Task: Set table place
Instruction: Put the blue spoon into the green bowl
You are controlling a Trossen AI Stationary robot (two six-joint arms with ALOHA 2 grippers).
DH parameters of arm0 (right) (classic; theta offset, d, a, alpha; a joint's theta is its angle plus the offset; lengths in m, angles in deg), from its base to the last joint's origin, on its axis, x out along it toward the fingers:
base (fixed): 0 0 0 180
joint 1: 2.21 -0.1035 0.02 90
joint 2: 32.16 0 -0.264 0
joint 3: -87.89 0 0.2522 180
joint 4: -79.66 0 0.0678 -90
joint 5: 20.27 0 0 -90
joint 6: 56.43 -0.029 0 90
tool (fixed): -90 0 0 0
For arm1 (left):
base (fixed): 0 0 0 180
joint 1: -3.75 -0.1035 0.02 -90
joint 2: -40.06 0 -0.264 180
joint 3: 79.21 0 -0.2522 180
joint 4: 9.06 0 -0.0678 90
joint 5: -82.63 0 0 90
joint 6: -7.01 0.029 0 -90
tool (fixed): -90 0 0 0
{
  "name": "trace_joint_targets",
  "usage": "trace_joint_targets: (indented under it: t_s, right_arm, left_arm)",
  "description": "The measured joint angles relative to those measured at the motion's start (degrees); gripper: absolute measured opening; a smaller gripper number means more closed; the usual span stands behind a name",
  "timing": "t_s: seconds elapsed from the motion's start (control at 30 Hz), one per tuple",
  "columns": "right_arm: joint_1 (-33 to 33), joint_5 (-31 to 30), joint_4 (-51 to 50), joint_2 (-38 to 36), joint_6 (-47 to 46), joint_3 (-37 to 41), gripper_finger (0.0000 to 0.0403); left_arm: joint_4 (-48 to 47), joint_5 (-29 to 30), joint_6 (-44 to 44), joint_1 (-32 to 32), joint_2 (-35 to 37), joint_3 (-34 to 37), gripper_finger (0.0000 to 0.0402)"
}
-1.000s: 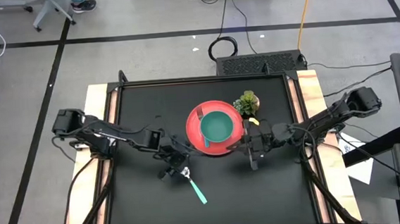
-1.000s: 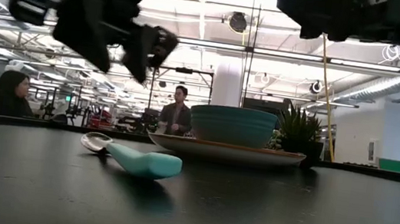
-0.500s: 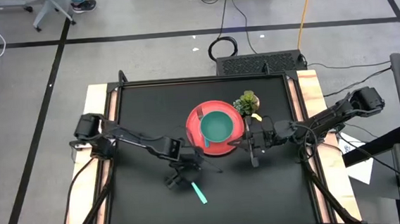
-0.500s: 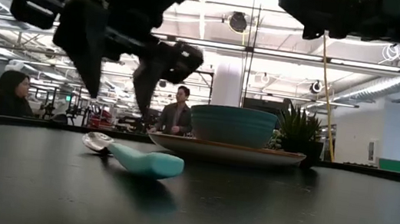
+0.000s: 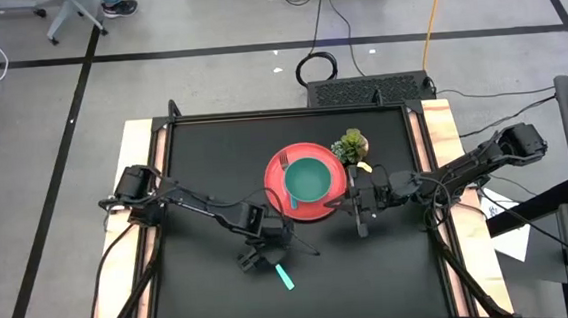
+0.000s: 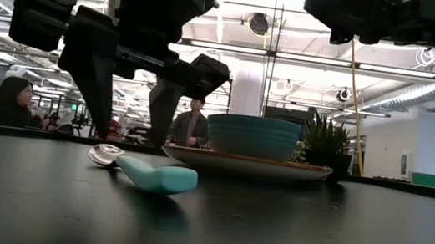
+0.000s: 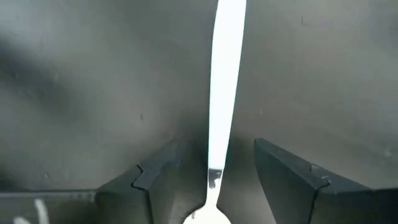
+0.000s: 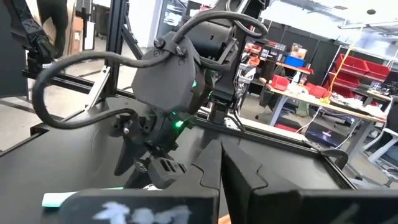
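Teal-handled metal spoon (image 6: 144, 171) lies on matte black bench (image 5: 194, 165) below-left of flat red plate (image 5: 279, 202); left gripper (image 5: 268, 248) fingers wide, straddling it, probably to grasp. Right gripper (image 5: 359, 214) closed, waiting beside the plate.

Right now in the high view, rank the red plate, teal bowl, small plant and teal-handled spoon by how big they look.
1. red plate
2. teal bowl
3. small plant
4. teal-handled spoon: only its handle shows below the left pincer, so its rank against the plant is unsure.
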Motion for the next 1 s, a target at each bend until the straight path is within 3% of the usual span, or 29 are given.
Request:
trace_joint_targets:
  t_s: [0.3, 0.47, 1.0]
  right_arm:
    - [0.0, 0.0, -0.01, 0.0, 0.0, 0.0, 0.0]
    - [-0.02, 0.0, -0.02, 0.0, -0.01, 0.0, 0.0]
    - [-0.02, 0.42, -0.41, 0.0, 0.0, -0.02, 0.0]
  left_arm:
    - [2.32, 1.47, -0.06, 1.37, 0.0, 0.0, 0.0209]
    - [3.65, 8.02, 0.12, 2.18, 0.0, 0.0, 0.0209]
    - [1.33, 9.3, -0.32, 2.33, -2.77, 0.02, 0.0209]
